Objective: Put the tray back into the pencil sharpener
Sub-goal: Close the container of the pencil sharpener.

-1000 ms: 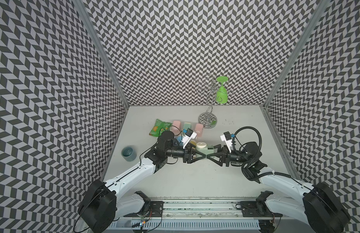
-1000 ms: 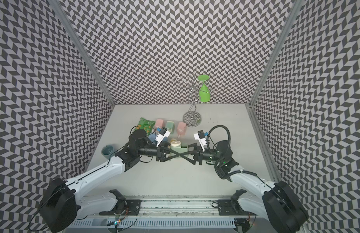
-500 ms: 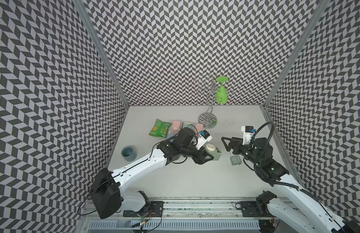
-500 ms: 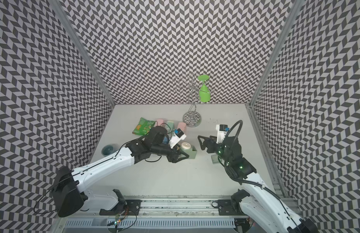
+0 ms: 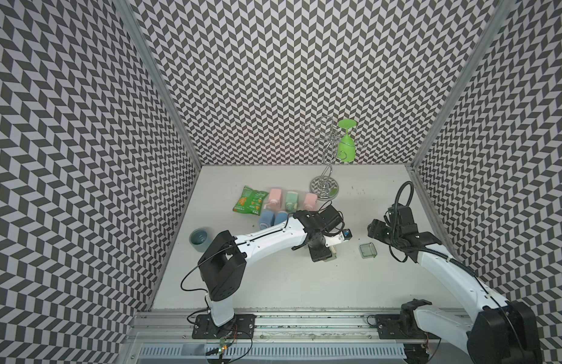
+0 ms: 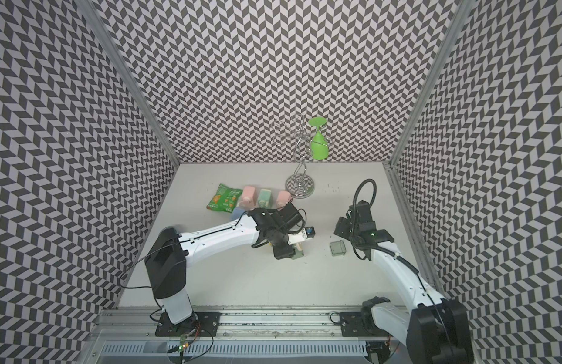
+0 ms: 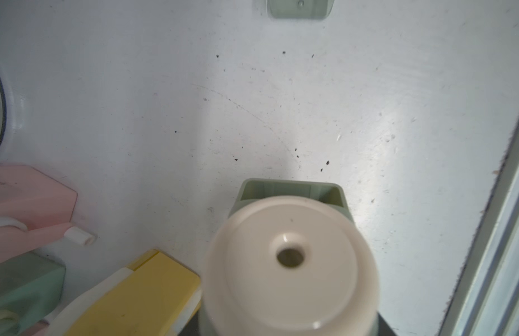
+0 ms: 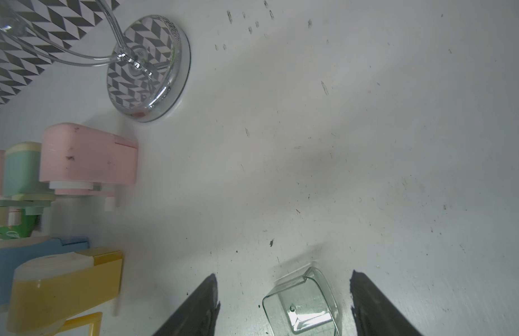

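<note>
Currently: clear green-tinted plastic tray point(image 8: 302, 302) lies on the white table point(image 5: 289, 283), apart from the sage-green, cream-topped pencil sharpener point(image 7: 290, 256) clamped in the left gripper point(image 5: 324, 257); right gripper point(image 8: 283, 273) spread, straddling the tray. Risk: slick thin walls may skid or tilt on closing, then jam at the slot. Writing: green snack bag point(image 5: 249, 205), print unreadable.

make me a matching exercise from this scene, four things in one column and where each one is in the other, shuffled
Things
1 tray
2 pencil sharpener
3 green glass
4 blue-grey cup

Places
a hanging upside down on the rack
b held in the left pincer
c standing by itself near the table edge
d lying loose, below the open right pincer

Pairs: 1-d, 2-b, 3-a, 4-c
</note>
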Controlling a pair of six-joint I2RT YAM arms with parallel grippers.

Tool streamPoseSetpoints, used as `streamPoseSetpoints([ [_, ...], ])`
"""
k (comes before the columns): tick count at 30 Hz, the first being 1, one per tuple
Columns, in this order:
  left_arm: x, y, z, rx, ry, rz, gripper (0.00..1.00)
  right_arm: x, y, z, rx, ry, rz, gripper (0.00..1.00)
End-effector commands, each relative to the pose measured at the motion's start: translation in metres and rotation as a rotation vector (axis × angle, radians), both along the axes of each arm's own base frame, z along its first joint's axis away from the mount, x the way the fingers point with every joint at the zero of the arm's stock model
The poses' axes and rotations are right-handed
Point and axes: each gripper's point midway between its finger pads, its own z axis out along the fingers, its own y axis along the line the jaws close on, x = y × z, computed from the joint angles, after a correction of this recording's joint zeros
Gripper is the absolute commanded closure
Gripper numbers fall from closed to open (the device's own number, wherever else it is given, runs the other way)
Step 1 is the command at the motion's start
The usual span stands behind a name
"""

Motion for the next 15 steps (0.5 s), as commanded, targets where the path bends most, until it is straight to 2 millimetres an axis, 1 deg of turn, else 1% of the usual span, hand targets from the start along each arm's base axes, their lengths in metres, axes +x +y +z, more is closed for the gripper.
streamPoseSetpoints([
  [1, 0.006, 0.013, -0.01, 0.142, -0.047, -0.072, 0.84, 0.006, 0.006, -0.01, -0.009, 0.038, 0.073, 0.31],
  [5, 0.0, 0.02, -0.029, 0.22, -0.016, -0.086, 0.8, 0.008, 0.012, -0.027, 0.007, 0.101, 0.114, 0.34],
  [8, -0.005, 0.025, -0.039, 0.271, -0.008, -0.095, 0.76, 0.01, 0.015, -0.029, 0.034, 0.092, 0.114, 0.34],
  [9, -0.006, 0.025, -0.04, 0.279, -0.009, -0.094, 0.75, 0.01, 0.016, -0.03, 0.039, 0.091, 0.114, 0.34],
  [13, -0.006, 0.02, -0.044, 0.291, -0.02, -0.093, 0.64, 0.009, 0.017, -0.033, 0.044, 0.095, 0.12, 0.34],
  [15, -0.007, 0.017, -0.045, 0.288, -0.018, -0.096, 0.62, 0.007, 0.018, -0.036, 0.052, 0.1, 0.127, 0.34],
])
